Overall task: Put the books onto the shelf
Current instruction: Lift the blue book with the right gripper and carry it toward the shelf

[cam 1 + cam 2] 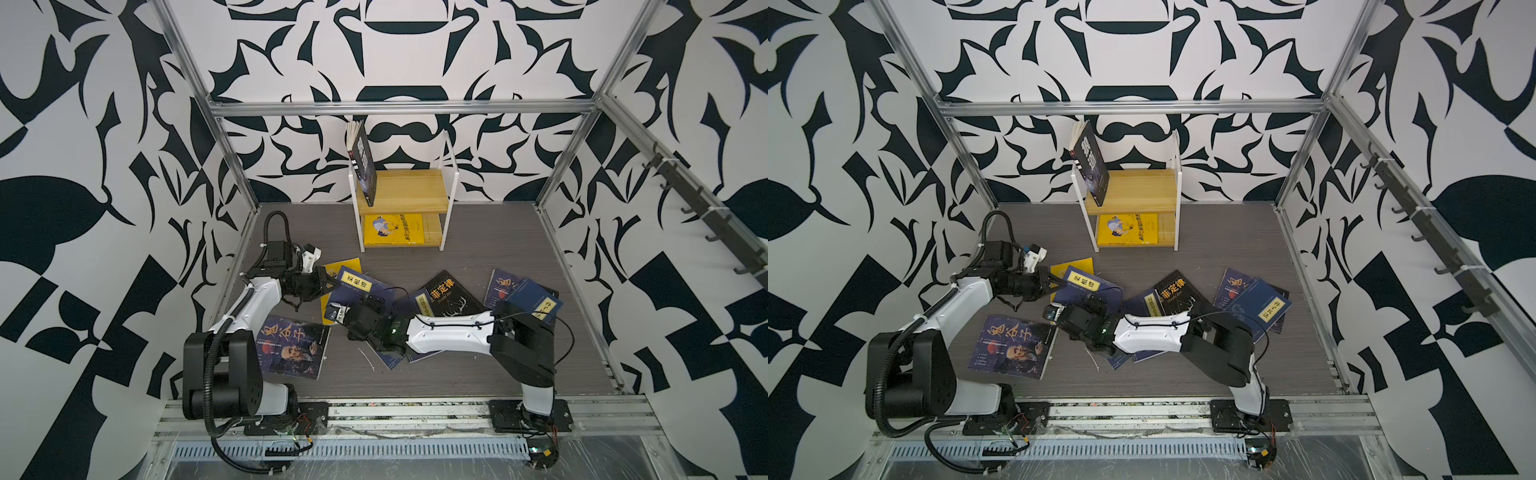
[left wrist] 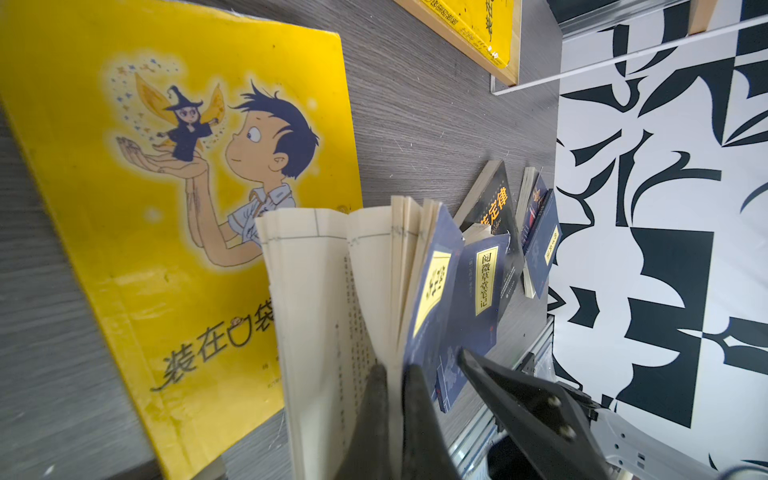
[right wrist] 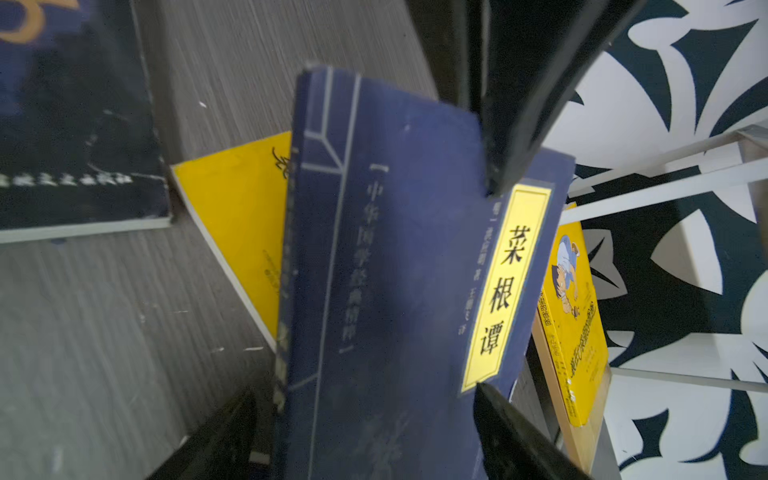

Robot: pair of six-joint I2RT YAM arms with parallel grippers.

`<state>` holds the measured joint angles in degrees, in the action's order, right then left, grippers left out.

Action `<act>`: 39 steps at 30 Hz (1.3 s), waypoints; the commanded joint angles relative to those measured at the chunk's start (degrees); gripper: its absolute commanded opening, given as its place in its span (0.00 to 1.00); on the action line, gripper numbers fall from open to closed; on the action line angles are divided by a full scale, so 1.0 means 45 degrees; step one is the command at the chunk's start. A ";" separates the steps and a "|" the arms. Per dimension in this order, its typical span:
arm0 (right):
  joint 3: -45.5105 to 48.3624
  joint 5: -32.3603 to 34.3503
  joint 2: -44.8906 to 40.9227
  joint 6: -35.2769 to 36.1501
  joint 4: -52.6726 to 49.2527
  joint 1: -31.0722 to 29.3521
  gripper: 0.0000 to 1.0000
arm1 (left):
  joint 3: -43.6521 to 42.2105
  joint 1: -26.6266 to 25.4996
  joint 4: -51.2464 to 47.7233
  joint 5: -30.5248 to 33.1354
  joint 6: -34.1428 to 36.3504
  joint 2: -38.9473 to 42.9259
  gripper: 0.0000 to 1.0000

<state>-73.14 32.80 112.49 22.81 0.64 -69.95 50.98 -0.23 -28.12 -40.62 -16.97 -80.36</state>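
black-and-white patterned walls are closing in a grey wood-grain table (image 1: 457,374), with the shelf (image 1: 411,187) standing at the upper centre of both top views. a dark book (image 1: 365,174) is leaning upright on its top board and a yellow book (image 1: 392,228) is lying flat on the lower one. the other books are lying scattered across the middle of the table.

left of centre, the left gripper (image 2: 395,370) is pinching its fingers tight on the page edge of a navy book (image 1: 353,279), whose leaves are fanning open over a yellow cartoon book (image 2: 166,166). the right gripper (image 3: 486,286) is reaching in from the right, its fingers standing wide apart along that navy cover and gripping nothing.

this is looking like a hand-over or regrasp. next, the right fingers would need to be closing over the whole block near the spine, so that the left can be letting go and the book going up beside the dark one.
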 commanded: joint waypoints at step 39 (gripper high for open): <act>0.1291 0.0669 -0.3520 0.7190 0.3048 0.4392 0.00 | -0.1178 0.2204 0.0824 0.2271 0.0586 0.4796 1.00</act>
<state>-63.61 34.57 95.81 53.15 9.19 -51.55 45.41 9.74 -25.93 -28.58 -14.61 -59.31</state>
